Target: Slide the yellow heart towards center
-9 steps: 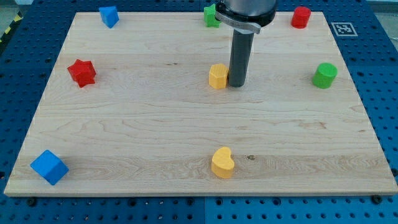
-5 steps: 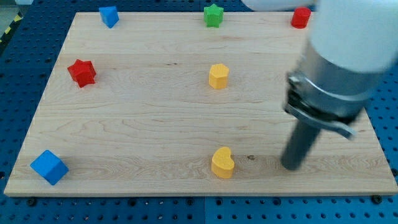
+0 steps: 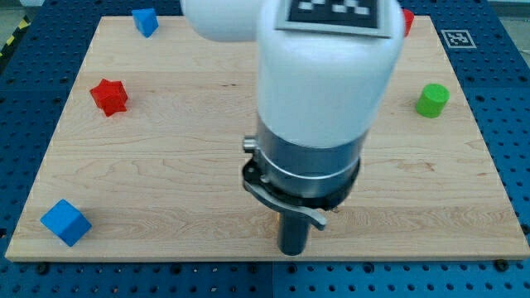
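The arm fills the middle of the view. Its dark rod comes down at the board's bottom edge, with my tip [image 3: 292, 251] at about the place where the yellow heart lay. The yellow heart is hidden behind the rod and the arm's body, so I cannot tell whether the tip touches it. The other yellow block, near the board's middle, is hidden too.
A red star [image 3: 108, 96] sits at the left, a blue cube [image 3: 65, 222] at the bottom left, a blue block [image 3: 145, 21] at the top left. A green cylinder [image 3: 431, 99] is at the right. A red block [image 3: 407, 20] peeks out at the top right.
My tip went from beside the upper yellow block to the lower right, then left along the bottom edge to the heart's spot. The arm now covers the heart, the yellow block and the green star.
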Controlling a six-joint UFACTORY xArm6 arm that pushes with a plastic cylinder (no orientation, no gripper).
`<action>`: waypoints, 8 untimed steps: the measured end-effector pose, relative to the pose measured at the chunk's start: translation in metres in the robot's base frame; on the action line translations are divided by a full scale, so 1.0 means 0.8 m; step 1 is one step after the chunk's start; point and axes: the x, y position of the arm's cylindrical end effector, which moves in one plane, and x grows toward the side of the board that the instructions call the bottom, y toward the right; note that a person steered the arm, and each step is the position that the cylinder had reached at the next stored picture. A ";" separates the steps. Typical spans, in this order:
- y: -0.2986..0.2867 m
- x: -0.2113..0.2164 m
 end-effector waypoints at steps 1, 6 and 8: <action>-0.020 -0.014; -0.009 -0.025; -0.008 -0.043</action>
